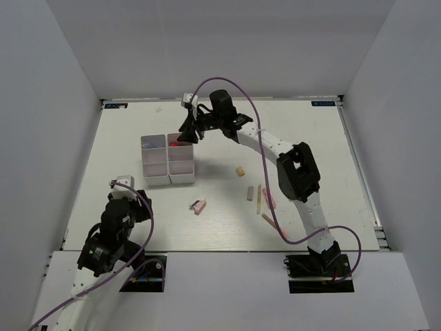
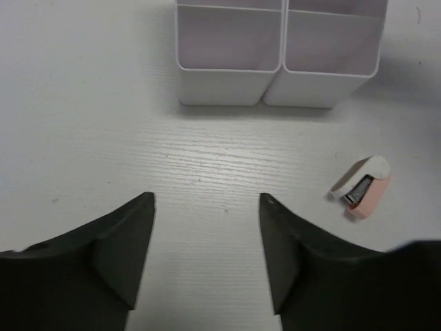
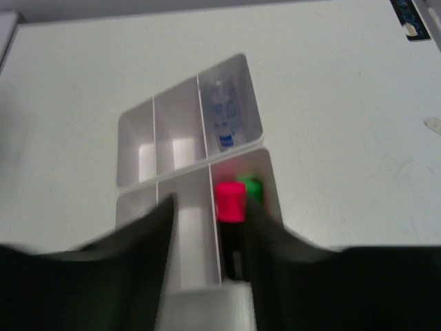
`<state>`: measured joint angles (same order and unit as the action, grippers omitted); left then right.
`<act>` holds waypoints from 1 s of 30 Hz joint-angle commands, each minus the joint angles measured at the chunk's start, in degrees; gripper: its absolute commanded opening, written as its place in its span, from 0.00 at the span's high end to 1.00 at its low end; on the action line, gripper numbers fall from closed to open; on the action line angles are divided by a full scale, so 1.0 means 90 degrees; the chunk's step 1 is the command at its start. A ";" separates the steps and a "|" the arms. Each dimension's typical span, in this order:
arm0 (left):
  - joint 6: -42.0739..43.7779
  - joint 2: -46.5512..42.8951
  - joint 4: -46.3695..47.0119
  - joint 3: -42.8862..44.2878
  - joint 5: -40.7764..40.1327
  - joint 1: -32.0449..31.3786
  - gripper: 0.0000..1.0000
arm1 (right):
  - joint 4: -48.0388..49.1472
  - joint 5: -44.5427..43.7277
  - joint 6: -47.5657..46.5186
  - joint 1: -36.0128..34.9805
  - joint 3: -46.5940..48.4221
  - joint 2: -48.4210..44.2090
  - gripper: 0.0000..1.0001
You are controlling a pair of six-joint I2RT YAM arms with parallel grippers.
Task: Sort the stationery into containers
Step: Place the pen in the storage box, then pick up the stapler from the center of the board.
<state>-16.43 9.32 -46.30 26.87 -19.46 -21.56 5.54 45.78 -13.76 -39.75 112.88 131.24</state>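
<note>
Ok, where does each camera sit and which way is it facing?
Top external: above and behind the robot, looking down on the table; left gripper and right gripper both show.
Left wrist: on the left arm, facing forward and down at the tray; left gripper open at bottom.
Right wrist: over the far end of the tray, looking into it; right gripper flanks the pink highlighter.
Shared: all three show the tray; top and left wrist show the pink stapler.
</note>
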 commanded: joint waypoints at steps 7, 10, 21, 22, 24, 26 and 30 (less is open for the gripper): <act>0.0292 0.1199 0.1089 -0.0203 0.2861 0.0013 0.45 | -0.4961 -0.1731 0.0221 0.0519 -0.2439 -0.3375 1.00; 0.0243 0.1980 0.1558 -0.0125 0.3410 -0.0007 0.35 | -0.4309 -0.1183 0.0094 0.0909 -0.4882 -0.5276 0.49; 0.1326 0.4538 0.2479 0.0655 0.3882 -0.1167 0.15 | -0.4111 -0.1035 -0.0872 0.1749 -0.7513 -0.7551 0.47; 0.1646 0.4666 0.2527 0.0686 0.3794 -0.1401 0.15 | -0.4218 -0.0908 -0.0932 0.1818 -0.7455 -0.7512 0.28; 0.1776 0.5026 0.2596 0.0861 0.3191 -0.1791 0.14 | -0.4433 -0.0926 -0.1010 0.1897 -0.7240 -0.7346 0.18; 0.2330 0.5399 0.2761 0.0930 0.2682 -0.2172 0.14 | -0.4541 -0.1141 -0.1001 0.1945 -0.7201 -0.7249 0.18; 0.2596 0.6238 0.2968 0.1231 0.2398 -0.2282 0.11 | -0.4639 -0.1142 -0.1049 0.1994 -0.7113 -0.7180 0.18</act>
<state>2.20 62.76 -21.58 34.72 6.68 -41.45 -34.41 35.00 -21.67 -22.31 46.02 66.32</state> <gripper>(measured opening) 0.881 0.821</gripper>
